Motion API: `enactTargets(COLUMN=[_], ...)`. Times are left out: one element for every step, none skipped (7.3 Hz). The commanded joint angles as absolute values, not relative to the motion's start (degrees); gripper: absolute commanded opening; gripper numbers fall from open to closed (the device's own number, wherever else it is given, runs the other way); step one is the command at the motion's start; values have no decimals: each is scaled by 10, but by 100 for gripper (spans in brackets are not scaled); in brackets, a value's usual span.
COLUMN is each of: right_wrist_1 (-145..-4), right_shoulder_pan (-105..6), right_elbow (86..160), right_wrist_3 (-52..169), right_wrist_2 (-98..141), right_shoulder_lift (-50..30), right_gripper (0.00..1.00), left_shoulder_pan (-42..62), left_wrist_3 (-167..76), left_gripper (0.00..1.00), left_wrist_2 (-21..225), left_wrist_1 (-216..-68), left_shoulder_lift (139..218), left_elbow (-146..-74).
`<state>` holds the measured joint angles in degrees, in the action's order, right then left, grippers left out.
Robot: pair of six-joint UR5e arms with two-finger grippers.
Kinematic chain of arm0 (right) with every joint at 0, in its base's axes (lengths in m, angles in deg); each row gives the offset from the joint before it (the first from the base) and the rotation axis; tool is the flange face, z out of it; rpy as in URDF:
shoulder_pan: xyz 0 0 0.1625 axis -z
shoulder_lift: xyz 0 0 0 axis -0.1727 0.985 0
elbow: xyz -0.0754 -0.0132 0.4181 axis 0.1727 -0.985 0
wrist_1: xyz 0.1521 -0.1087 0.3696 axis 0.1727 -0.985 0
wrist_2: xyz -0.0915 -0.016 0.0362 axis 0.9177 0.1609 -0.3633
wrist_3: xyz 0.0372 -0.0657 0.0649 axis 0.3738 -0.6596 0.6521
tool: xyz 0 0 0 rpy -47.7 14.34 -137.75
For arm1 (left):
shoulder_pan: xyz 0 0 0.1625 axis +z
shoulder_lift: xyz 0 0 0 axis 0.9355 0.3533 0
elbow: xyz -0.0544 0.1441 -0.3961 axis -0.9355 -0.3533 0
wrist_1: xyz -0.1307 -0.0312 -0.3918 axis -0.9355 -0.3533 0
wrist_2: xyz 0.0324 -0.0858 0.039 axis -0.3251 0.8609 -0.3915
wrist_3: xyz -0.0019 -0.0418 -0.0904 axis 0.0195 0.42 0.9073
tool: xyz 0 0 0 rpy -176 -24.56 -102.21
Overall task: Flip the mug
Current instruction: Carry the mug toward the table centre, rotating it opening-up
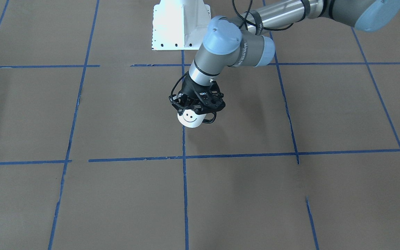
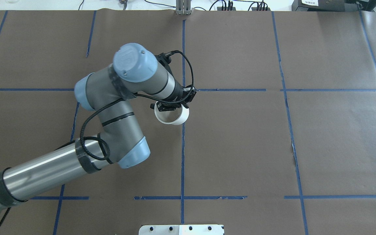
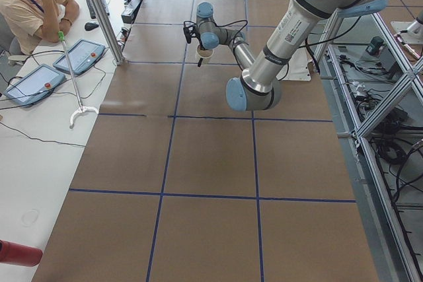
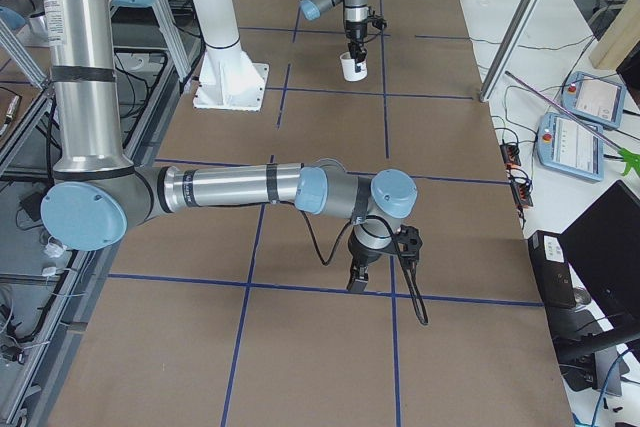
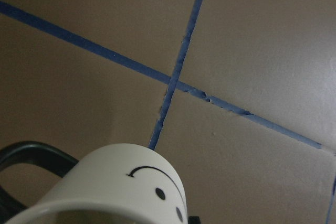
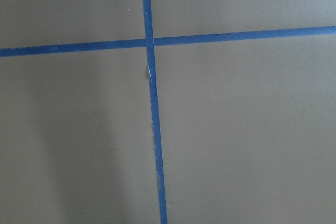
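The white mug (image 1: pixel 189 119) with a black smiley face hangs from my left gripper (image 1: pixel 197 108) near the table's middle. The gripper is shut on the mug's rim from above. The mug is mouth-up and tilted; the overhead view shows its pale interior (image 2: pixel 164 116). Its black handle (image 1: pixel 209 119) sticks out to one side. In the left wrist view the mug (image 5: pixel 121 182) fills the bottom edge, over a tape crossing. My right gripper (image 4: pixel 357 279) shows only in the exterior right view, low over the table; I cannot tell whether it is open or shut.
Brown paper with a blue tape grid (image 1: pixel 184 158) covers the table. The white robot base plate (image 1: pixel 181 24) stands at the robot's side. An operator (image 3: pixel 33 4) sits at a side table with tablets (image 3: pixel 79 56).
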<state>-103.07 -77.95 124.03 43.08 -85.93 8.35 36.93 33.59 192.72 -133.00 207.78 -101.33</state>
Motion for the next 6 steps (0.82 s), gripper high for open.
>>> enactTargets(right_wrist_1=[-1031,-1031,-1031,-1031,-1031,-1031], right_shoulder_pan=[-779,-779,-779,-779,-779,-779], right_elbow=[1240,1240,1240,1240,1240,1240], right_wrist_3=[431,431,431,431,431,431], right_wrist_2=[-859,-859,-859,-859,-859,-859], right_shoulder_lift=[83,83,83,83,83,83], right_gripper=[100,100,100,100,100,100], left_shoulder_pan=[385,394,395,394,393,371], left_wrist_3=[290,279,279,280,277,237], left_gripper=[0,0,59,100,100,100], left_wrist_2=[1921,1921,1922,1923,1926,1943], left_wrist_1=[-1254,-1254,-1255,-1255,-1254,-1243], left_shoulder_lift=[2119,2118,2119,2117,2107,2089], left_elbow=[-953,-950,-953,-960,-995,-1050])
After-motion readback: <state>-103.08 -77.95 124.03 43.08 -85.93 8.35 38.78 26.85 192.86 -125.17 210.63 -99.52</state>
